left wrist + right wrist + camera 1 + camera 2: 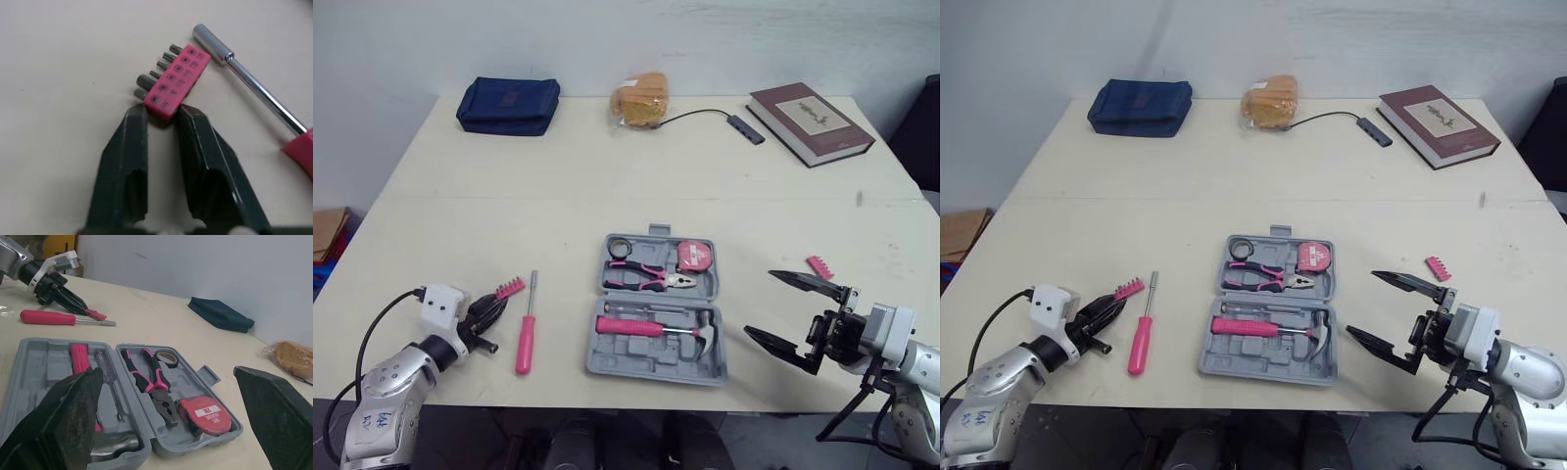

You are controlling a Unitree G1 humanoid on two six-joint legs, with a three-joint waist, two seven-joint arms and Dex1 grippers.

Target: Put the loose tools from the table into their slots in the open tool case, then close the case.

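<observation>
3 loose tools remain outside the unclosed tool case (636, 350), which seats pliers (646, 277), tape measure (696, 257) and hammer (656, 328): pink screwdriver (526, 343) and pink bit holder (176, 78) at its 9 o'clock, the holder's end pinched by the left gripper (159, 115), second bit holder (819, 266) at 2 o'clock beside the wide-open, empty right gripper (759, 303).

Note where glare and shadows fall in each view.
Left wrist view: bright glare along the chrome shaft of the screwdriver, soft shadow beside the pink bit holder. Left eye view: even light, only a faint shadow along the front edge of the tool case. Right wrist view: mild sheen on the hammer head.
</observation>
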